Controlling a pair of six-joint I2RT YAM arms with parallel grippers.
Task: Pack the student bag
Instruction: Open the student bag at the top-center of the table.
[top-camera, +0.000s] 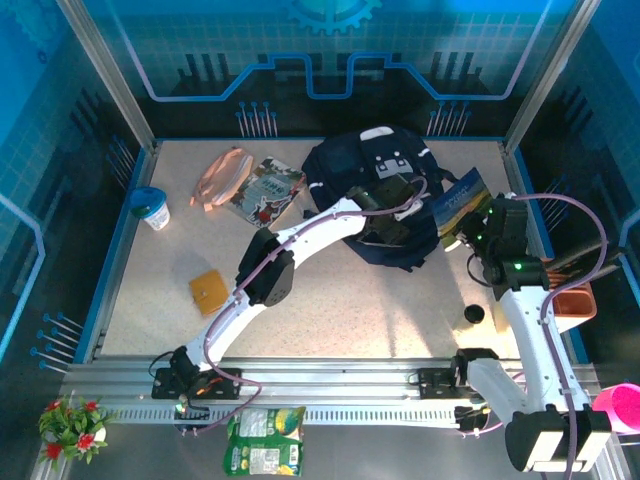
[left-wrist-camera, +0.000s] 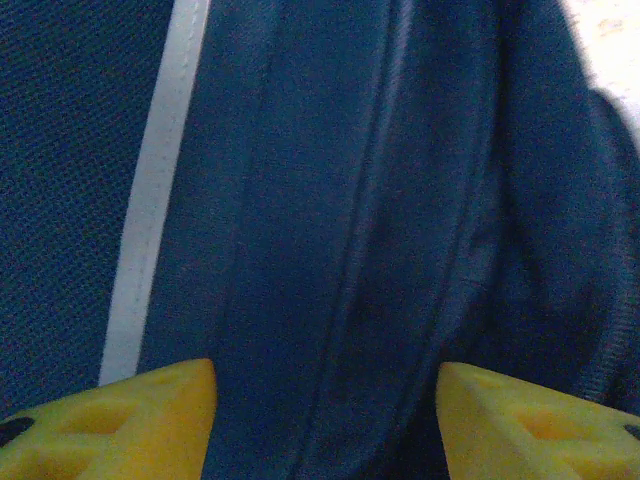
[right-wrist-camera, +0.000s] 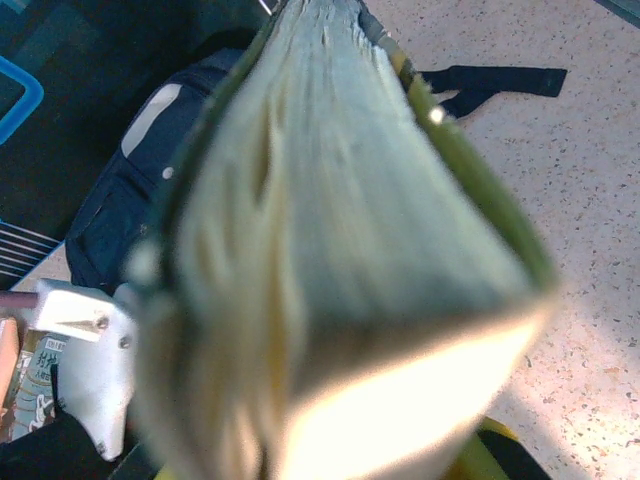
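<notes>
Large dark navy fabric backpack (top-camera: 340, 165) was seen directly beneath the left end effector (left-wrist-camera: 322, 370), jaws half-parted astride a seam ridge (left-wrist-camera: 360, 250), nothing visibly pinched. Thick soft-covered paper book (right-wrist-camera: 330, 200) was clamped by the right end effector (top-camera: 478, 232); backpack lay just to its left.

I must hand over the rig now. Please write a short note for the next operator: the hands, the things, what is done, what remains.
Hands: the left hand is open, astride a fold of the bag. The right hand is shut on a book, held just right of the bag in the top view.
Bag: at the far middle of the table; open or zipped, I cannot tell.
Done: one book is picked up.
Left: put this book in the bag. The pouch and second book lie left of the bag, unpacked.
</notes>
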